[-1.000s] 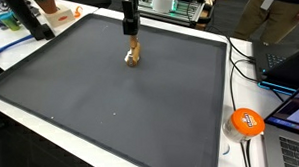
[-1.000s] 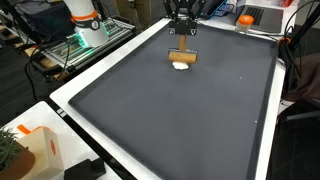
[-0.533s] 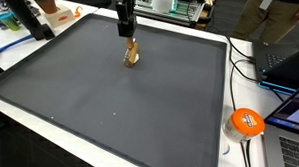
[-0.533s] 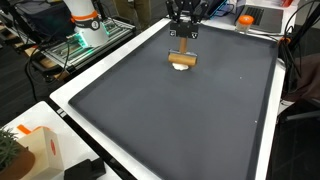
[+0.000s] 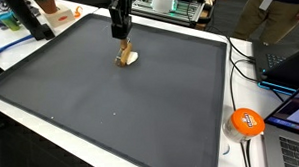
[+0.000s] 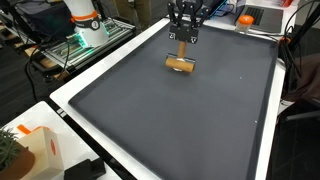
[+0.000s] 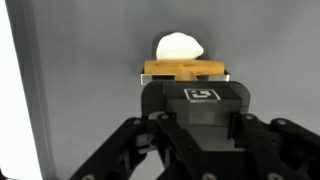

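gripper (image 6: 182,41) is clamping the stem of a tan wooden t-shaped block (image 6: 180,66) | its bar is lying crosswise directly below | white rounded lump (image 7: 180,46) is sitting just beyond

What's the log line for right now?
gripper: shut on wooden tool | wooden tool: down at grey mat | white lump: beside wooden tool

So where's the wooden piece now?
The wooden piece is clamped in the gripper, at the far end of the dark mat in both exterior views, a white lump beside it.
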Available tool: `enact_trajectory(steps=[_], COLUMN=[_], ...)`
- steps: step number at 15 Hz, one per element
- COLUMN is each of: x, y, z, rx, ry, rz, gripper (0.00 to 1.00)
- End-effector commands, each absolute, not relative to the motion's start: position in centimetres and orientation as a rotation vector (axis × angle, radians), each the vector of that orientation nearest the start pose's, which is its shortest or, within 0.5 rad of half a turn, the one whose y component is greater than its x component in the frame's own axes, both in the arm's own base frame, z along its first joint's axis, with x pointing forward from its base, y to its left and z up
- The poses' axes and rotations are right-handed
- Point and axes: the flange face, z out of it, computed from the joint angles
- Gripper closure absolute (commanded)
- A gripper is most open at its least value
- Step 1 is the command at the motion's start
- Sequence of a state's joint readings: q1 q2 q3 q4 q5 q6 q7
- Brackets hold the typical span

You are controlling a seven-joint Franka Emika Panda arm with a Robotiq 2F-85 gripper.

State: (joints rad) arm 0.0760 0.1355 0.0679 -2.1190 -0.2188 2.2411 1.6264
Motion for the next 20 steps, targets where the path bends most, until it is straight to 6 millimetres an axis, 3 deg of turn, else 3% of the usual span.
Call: enact_trajectory(steps=[1, 2, 5, 8, 12, 15, 20], x=[55.7, 55.7, 55.3, 53.8, 51.8, 51.4, 52.1], y=[6.5, 6.5, 7.0, 7.8, 9.6, 10.5, 9.9], z=[30.7, 30.5, 32.8, 36.0, 37.3, 36.7, 34.2], rx=[-2.580, -2.582, -2.549, -2.519, -2.501, -2.510, -2.517], ry=[2.062, 2.043, 2.004, 1.954, 1.920, 1.897, 1.961], rz=[-0.093, -0.063, -0.128, -0.269, -0.335, -0.328, -0.339], gripper=[0.78, 0.78, 0.78, 0.78, 0.78, 0.78, 0.78])
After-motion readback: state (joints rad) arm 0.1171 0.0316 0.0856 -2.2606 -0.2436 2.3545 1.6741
